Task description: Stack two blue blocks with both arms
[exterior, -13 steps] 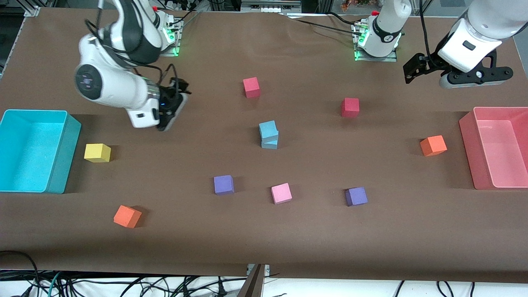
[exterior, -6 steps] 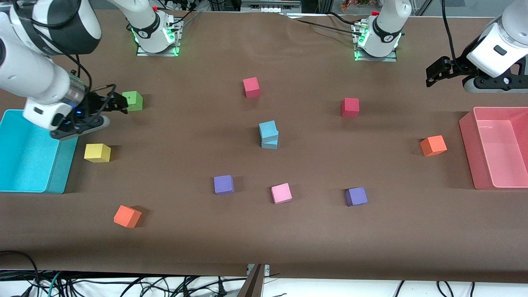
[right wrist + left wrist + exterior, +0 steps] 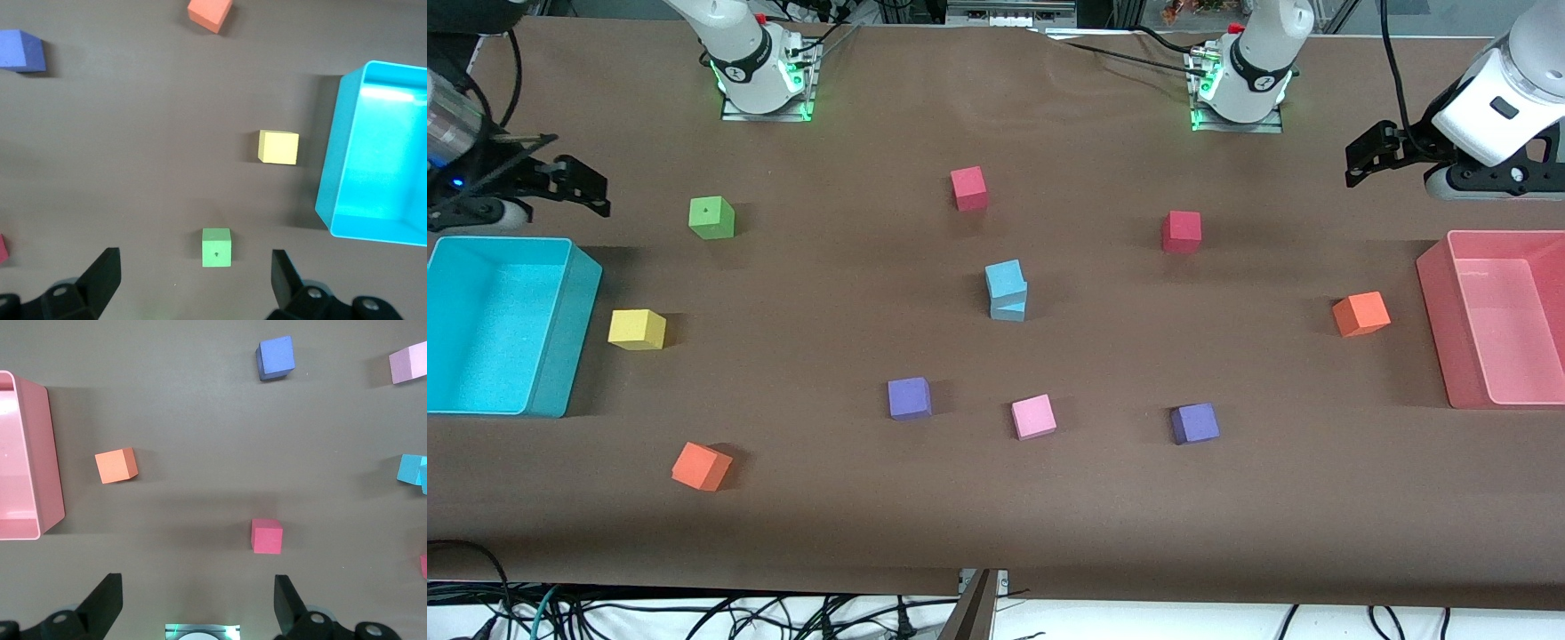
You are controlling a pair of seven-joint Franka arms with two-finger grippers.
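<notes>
While blue blocks (image 3: 1007, 291) sit stacked | left pincer (image 3: 197, 607) wide, empty | right pincer (image 3: 193, 283) likewise

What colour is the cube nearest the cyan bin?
Yellow: the yellow cube sits beside the cyan bin, clearest in the front view.

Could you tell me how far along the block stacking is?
It looks done: one blue block sits on the other blue block, slightly askew, mid-table. Nothing is in hand: the left gripper hangs open near the pink bin, and the right gripper is open near the teal bin. Nothing seems left.
</notes>
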